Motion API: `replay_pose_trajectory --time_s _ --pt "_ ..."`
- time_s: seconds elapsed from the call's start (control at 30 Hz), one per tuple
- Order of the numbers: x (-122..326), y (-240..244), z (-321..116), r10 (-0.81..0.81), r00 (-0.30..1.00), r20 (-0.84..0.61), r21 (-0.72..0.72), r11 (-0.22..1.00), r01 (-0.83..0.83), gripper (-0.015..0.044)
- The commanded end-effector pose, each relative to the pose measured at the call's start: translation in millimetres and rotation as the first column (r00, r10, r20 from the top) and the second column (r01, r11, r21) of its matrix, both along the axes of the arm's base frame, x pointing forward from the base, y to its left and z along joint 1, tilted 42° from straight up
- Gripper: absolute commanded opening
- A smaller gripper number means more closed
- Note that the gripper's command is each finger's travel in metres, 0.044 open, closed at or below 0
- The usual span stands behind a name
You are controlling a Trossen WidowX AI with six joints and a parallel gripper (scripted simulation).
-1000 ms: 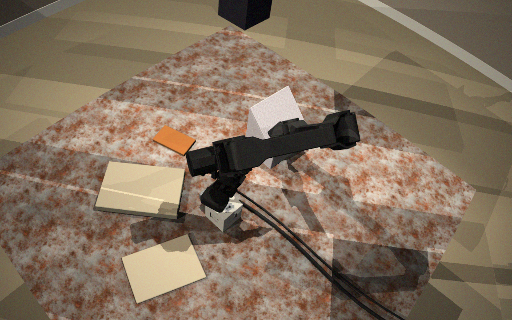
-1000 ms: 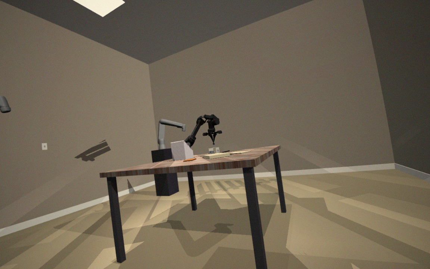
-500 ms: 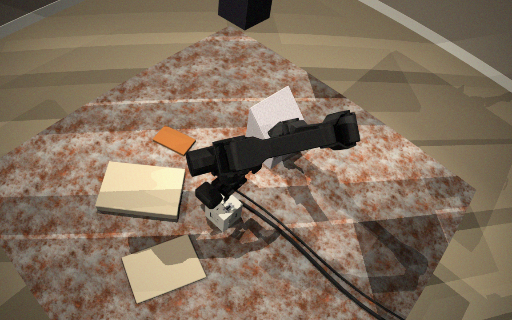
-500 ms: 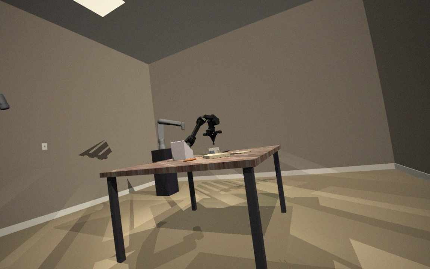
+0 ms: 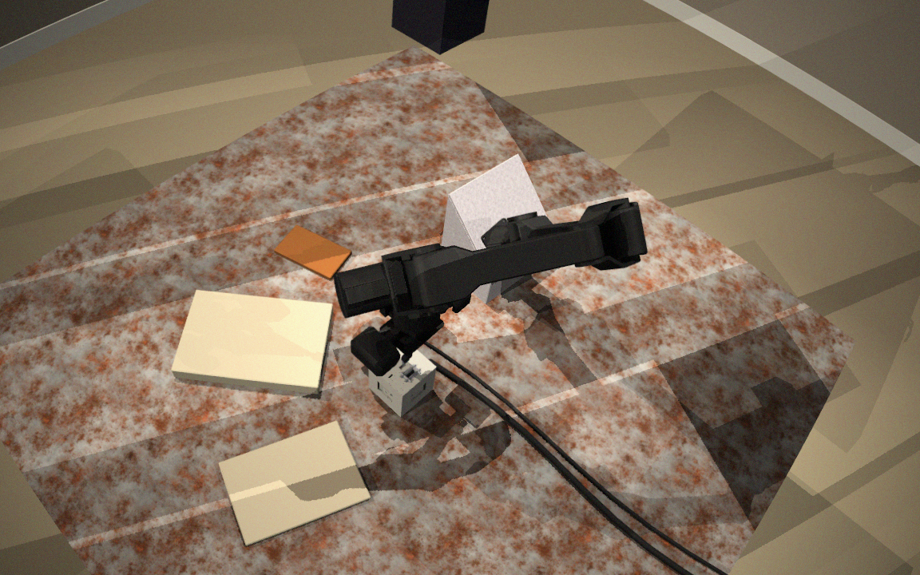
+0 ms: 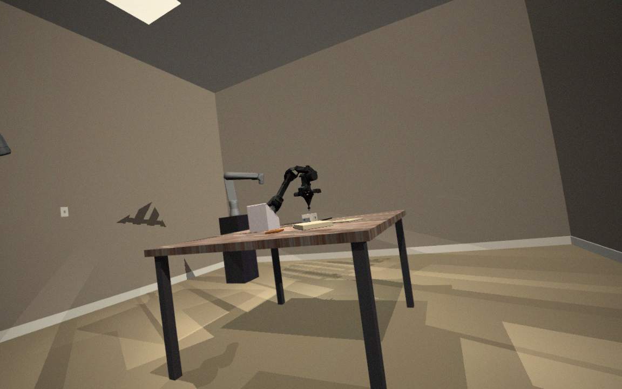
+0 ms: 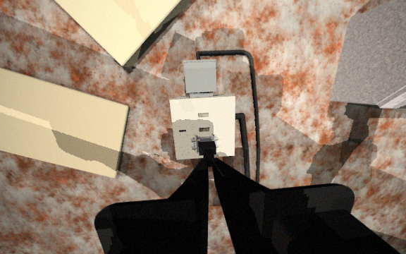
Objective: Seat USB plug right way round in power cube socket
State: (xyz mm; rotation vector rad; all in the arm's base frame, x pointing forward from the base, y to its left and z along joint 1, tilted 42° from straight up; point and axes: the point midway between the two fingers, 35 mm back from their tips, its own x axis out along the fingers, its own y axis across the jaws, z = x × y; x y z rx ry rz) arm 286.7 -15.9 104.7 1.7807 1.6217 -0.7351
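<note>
Mottled rust-and-white tabletop (image 5: 306, 171) (image 6: 264, 242) (image 7: 302, 46), set in a brown-walled room.
Item: USB plug (image 7: 207, 147), small, dark, at the lower part of the power cube's top, just below centre in my wrist view; seating depth and orientation, I cannot tell.
Item: power cube (image 5: 400, 394) (image 7: 224, 113), pale, slotted, centre of that frame; grey block (image 7: 200, 76) at its upper side, black cable (image 7: 254, 88) looping right.
Item: my gripper (image 5: 406, 355) (image 6: 309, 208) (image 7: 209, 163), pointing down, fingers tapering together, clamped on the plug.
Item: my arm (image 5: 506, 260) (image 6: 283, 186), elbow raised and bent over in the exterior view, its dark links running from right of centre to mid-frame from above, wrist dropping to the cube.
Item: pale wedge block (image 5: 492, 192) (image 6: 259, 218) (image 7: 379, 60), partly behind the arm from above.
</note>
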Motion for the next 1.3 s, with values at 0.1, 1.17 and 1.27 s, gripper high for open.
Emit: replay_pose_trajectory --time_s 0.1,1.17,1.27 --pt "0.1 1.3 -0.5 -0.001 1.0 0.0 0.007 1.0 0.001 0.0" --pt "0.4 5.5 -1.7 0.0 1.0 0.0 0.028 1.0 0.0 0.0" --pt "0.4 5.9 -1.9 0.0 1.0 0.0 0.03 1.0 0.0 0.0"
